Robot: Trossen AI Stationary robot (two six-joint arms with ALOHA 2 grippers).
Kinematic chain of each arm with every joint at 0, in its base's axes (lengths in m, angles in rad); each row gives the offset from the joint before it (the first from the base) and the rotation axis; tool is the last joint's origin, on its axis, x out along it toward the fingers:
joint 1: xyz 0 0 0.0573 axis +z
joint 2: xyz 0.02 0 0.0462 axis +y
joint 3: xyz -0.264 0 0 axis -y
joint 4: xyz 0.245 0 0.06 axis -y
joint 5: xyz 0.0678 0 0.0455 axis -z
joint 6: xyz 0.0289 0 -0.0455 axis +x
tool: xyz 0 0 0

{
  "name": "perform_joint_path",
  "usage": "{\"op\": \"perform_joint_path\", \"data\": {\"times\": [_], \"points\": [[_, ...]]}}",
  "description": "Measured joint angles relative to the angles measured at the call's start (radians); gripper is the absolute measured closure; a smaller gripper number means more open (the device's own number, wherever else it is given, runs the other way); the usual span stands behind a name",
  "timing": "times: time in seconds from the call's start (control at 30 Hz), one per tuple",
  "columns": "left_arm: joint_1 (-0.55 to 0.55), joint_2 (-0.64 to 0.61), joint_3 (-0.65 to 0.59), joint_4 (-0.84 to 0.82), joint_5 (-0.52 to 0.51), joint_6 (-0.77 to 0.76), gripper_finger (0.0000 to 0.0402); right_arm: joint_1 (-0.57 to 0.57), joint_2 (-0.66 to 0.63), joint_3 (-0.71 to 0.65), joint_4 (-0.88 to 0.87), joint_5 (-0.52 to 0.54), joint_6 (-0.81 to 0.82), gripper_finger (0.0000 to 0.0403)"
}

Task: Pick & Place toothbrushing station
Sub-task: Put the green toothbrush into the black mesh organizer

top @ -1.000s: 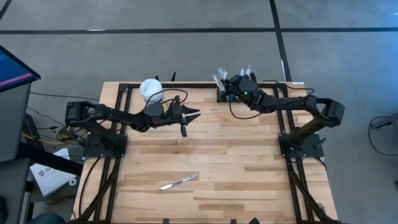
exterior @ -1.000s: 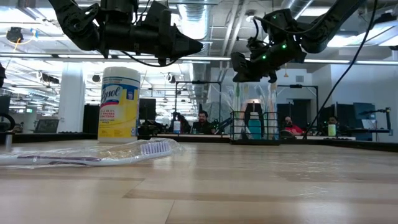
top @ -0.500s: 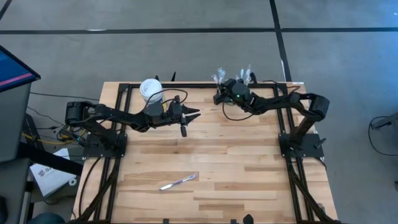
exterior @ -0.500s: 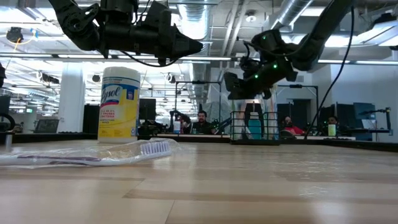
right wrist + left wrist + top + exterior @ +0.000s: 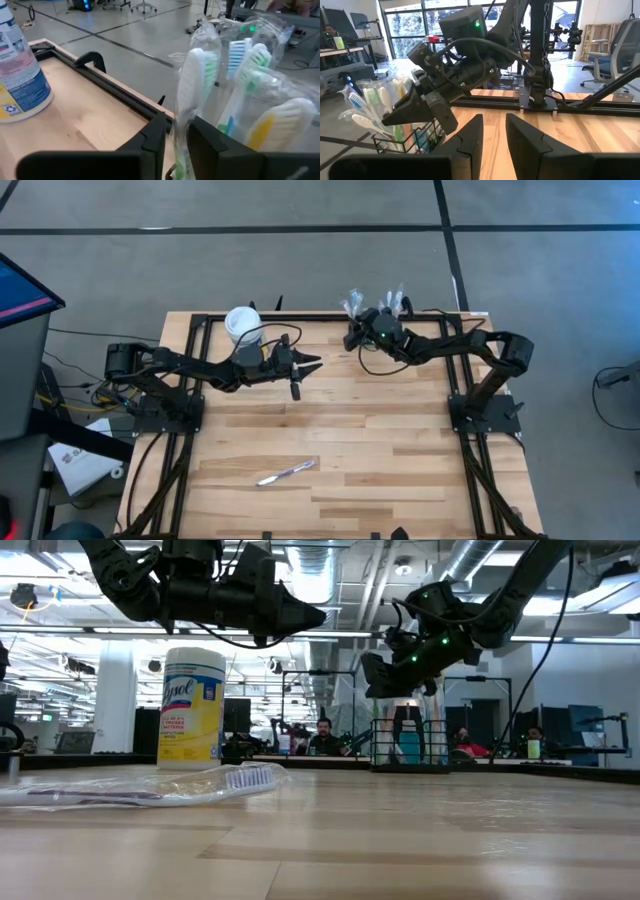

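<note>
Black wire-mesh toothbrushing station (image 5: 372, 321) at far edge of wooden table (image 5: 400, 450), right of centre, packed with plastic-wrapped toothbrushes (image 5: 240, 95) standing upright. Right gripper (image 5: 352, 337) hanging just at caddy's near-left corner, raised off table in low view (image 5: 378, 670); fingers (image 5: 152, 135) slightly parted around one wrapped white brush, contact not clear, so can't tell whether clenched. Green LED lit on right wrist. Left gripper (image 5: 312, 363) hovering mid-table near far side, well apart from caddy, fingers (image 5: 470, 137) spread with narrow gap, nothing between. White round wipes tub (image 5: 192, 706) at far-left of table, yellow label reading "Lysol" in blue script; smaller print unreadable. Single wrapped toothbrush (image 5: 287, 472) lying flat near front edge, well apart from both arms. People seated at desks in room behind table in low view.
</note>
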Motion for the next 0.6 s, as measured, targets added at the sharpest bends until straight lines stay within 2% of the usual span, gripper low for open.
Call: {"op": "perform_joint_path", "data": {"times": [0.2, 0.43, 0.6], "points": [[0.000, 0.000, 0.000, -0.004, 0.000, -0.001, 0.0325, 0.006, -0.002, 0.000, -0.013, 0.000, -0.003, 0.0313], [0.000, 0.000, 0.000, -0.024, 0.004, -0.033, 0.0325, 0.043, -0.060, 0.000, -0.052, 0.002, -0.038, 0.0248], [-0.002, 0.000, 0.000, -0.049, 0.082, -0.068, 0.0325, 0.066, -0.103, 0.000, -0.128, 0.004, -0.040, 0.0212]]}}
